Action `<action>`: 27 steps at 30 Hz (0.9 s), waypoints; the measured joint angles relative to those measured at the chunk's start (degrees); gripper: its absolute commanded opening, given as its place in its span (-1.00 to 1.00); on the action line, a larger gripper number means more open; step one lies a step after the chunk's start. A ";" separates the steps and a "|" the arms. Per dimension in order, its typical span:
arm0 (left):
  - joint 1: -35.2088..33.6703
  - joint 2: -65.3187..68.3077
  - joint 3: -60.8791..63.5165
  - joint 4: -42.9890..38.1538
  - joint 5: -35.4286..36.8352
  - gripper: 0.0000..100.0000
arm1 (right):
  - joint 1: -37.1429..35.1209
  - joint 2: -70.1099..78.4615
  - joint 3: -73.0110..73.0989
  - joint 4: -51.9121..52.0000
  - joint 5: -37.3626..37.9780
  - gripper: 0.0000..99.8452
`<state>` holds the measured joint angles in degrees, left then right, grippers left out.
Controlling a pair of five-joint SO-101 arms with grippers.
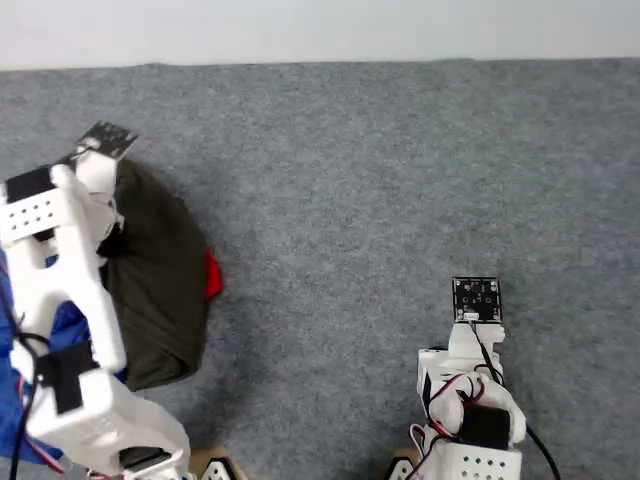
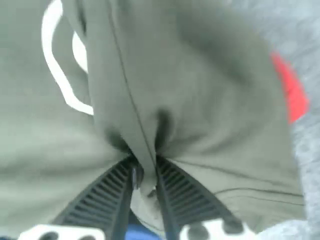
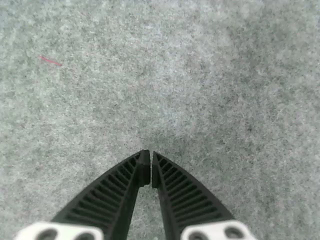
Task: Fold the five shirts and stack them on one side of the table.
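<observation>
no word, number or label can be read anywhere. the olive shirt (image 2: 200,90) carries a white curved mark (image 2: 46,35), part of a printed outline that bends and runs off the edge of the left wrist view; it makes no letter that can be told. the black board (image 1: 477,298) on an arm's wrist shows tiny specks, too small to read.

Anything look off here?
Only the pile: the dark shirt lies as a rumpled mound, not a flat fold, with a pinch of it in the left gripper. A red shirt sticks out beneath its edge. The right gripper is shut over bare carpet.
</observation>
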<state>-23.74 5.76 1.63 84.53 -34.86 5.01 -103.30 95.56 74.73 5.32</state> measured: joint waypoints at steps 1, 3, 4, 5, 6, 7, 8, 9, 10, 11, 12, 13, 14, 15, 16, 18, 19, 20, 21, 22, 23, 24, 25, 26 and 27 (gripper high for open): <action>1.32 -2.29 0.00 0.35 0.44 -0.99 | 0.00 0.00 0.00 0.00 0.00 -0.95; 4.48 -7.03 0.00 1.05 1.41 -0.99 | 0.00 0.00 0.00 0.00 0.00 -0.95; 6.33 -9.67 0.00 1.49 1.93 -0.99 | 0.00 0.00 0.00 0.00 0.00 -0.95; 8.35 -12.13 0.00 1.93 2.64 -0.99 | 0.00 0.00 0.00 0.00 0.00 -0.95; 10.46 -14.59 0.00 2.11 3.78 -0.99 | 0.00 0.00 0.00 0.00 0.00 -0.95; 12.66 -16.88 0.00 2.20 5.54 -0.99 | 0.00 0.00 0.00 0.00 0.00 -0.95; 14.86 -18.81 0.00 2.20 7.56 -0.99 | 0.00 0.00 0.00 0.00 0.00 -0.95; 17.14 -20.40 0.00 2.20 9.49 -0.99 | 0.00 0.00 0.00 0.00 0.00 -0.95; 19.34 -21.63 0.00 2.20 11.43 -0.99 | 0.00 0.00 0.00 0.00 0.00 -0.95; 21.54 -22.33 0.00 2.20 13.19 -0.99 | 0.00 0.00 0.00 0.00 0.00 -0.95; 23.56 -22.68 0.00 2.02 15.03 -0.99 | 0.00 0.00 0.00 0.00 0.00 -0.95; 25.67 -22.86 0.00 1.76 16.62 -0.99 | 0.00 0.00 0.00 0.00 0.00 -0.95; 27.52 -22.86 0.18 1.23 18.20 -0.99 | 0.00 0.00 0.00 0.00 0.00 -0.95; 29.27 -22.86 0.18 0.62 19.52 -0.99 | 0.00 0.00 0.00 0.00 0.00 -0.95; 31.03 -22.86 0.18 -0.09 20.92 -0.99 | 0.00 0.00 0.00 0.00 0.00 -0.95; 34.46 -22.86 0.18 -1.41 22.77 -0.99 | 0.00 0.00 0.00 0.00 0.00 -0.95; 36.22 -22.59 0.18 -2.11 23.30 -0.99 | 0.00 0.00 0.00 0.00 0.00 -0.95; 37.89 -21.89 0.18 -2.46 23.65 -0.99 | 0.00 0.00 0.00 0.00 0.00 -0.95; 39.47 -20.57 0.18 -2.73 23.82 -0.99 | 0.00 0.00 0.00 0.00 0.00 -0.95; 40.79 -18.90 0.18 -2.90 24.00 -0.99 | 0.00 0.00 0.00 0.00 0.00 -0.95; 42.11 -17.05 0.18 -3.08 24.18 -0.99 | 0.00 0.00 0.00 0.00 0.00 -0.95; 43.34 -15.03 0.18 -3.08 24.44 -0.99 | 0.00 0.00 0.00 0.00 0.00 -0.95; 44.48 -13.27 0.18 -3.34 24.97 -0.99 | 0.00 0.00 0.00 0.00 0.00 -0.95; 45.54 -11.43 0.09 -3.78 25.85 -0.99 | 0.00 0.00 0.00 0.00 0.00 -0.95; 46.42 -9.76 0.09 -4.13 26.64 -0.99 | 0.00 0.00 0.00 0.00 0.00 -0.95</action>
<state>22.68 -4.00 1.71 80.40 -8.22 5.01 -103.30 95.56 74.73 5.32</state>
